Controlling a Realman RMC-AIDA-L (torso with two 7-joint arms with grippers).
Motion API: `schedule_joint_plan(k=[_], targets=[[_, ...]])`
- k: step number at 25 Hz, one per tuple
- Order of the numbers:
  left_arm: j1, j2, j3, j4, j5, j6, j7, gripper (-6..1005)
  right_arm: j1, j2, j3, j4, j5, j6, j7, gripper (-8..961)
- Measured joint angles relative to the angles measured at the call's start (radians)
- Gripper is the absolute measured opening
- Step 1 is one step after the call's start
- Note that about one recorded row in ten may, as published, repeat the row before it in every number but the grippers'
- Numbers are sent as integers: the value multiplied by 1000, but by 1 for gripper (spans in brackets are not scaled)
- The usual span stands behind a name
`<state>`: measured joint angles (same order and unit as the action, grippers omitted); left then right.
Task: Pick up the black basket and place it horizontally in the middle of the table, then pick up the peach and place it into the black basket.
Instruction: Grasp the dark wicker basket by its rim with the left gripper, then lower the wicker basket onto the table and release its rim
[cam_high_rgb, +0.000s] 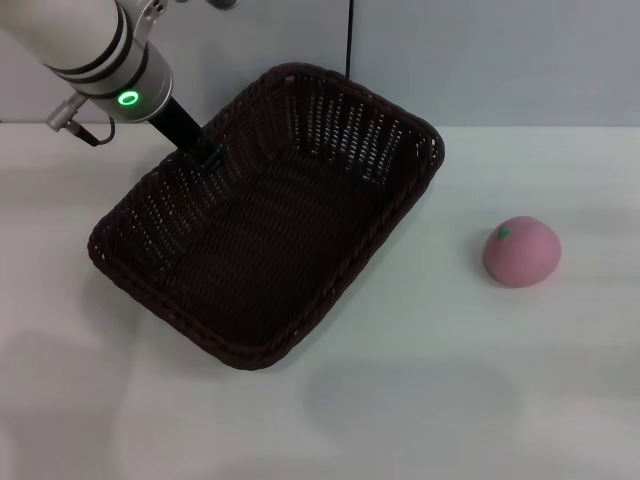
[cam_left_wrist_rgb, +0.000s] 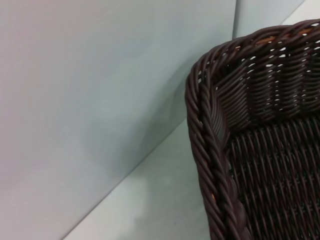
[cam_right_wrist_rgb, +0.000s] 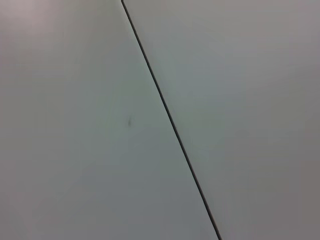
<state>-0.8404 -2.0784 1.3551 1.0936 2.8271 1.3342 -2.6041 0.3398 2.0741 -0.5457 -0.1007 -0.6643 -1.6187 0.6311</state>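
The left gripper (cam_high_rgb: 205, 152) is visible in the head view only as a dark stem reaching the far left rim of the black basket (cam_high_rgb: 270, 220); its fingertips are lost against the dark weave, so whether they clasp the rim cannot be determined. The left arm is cut off by the picture's top edge. In the left wrist view the black basket (cam_left_wrist_rgb: 260, 150) is cropped to one corner.
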Motion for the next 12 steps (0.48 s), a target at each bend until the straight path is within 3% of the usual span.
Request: schedule_joint_plan(k=[1,4,12], targets=[[-8,1,0,-6,2,-1,1,311,2,0,0,-7,0,11,0,732],[-8,2,0,-1,1,-2,11,294,4,-1,0,-24,0,33,3,732],[-7,0,67,119,-31,-24,295,273,6,-2,0,-35,0,35,6,732]])
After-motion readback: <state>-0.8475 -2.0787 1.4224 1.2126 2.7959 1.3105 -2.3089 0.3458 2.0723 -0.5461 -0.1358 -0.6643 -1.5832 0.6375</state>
